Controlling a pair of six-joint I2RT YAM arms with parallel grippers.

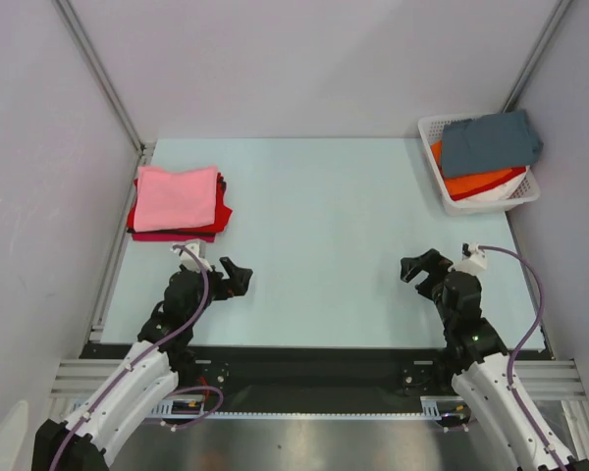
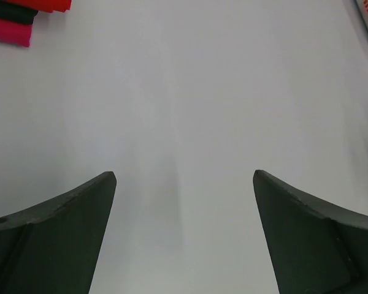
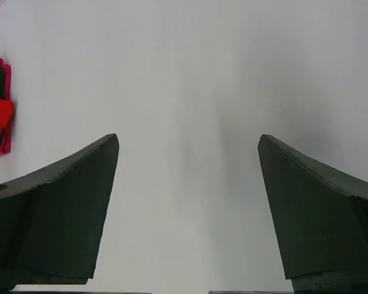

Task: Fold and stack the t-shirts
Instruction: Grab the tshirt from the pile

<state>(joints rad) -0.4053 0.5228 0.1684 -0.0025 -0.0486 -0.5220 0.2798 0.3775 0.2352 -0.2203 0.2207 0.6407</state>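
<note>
A slate blue-grey t-shirt (image 1: 491, 141) lies on top of an orange one (image 1: 481, 183) and a white one in the basket at the back right. A folded stack sits at the back left: a pink t-shirt (image 1: 175, 196) on top, red (image 1: 223, 211) and magenta ones under it. The stack's corner shows in the left wrist view (image 2: 24, 15) and its edge in the right wrist view (image 3: 0, 113). My left gripper (image 1: 238, 279) is open and empty above the table at the near left. My right gripper (image 1: 418, 269) is open and empty at the near right.
The white lattice basket (image 1: 440, 177) stands at the table's back right corner. Grey walls close in the back and both sides. A metal rail runs along the table's left edge (image 1: 113, 260). The pale table top (image 1: 324, 245) lies between the two grippers.
</note>
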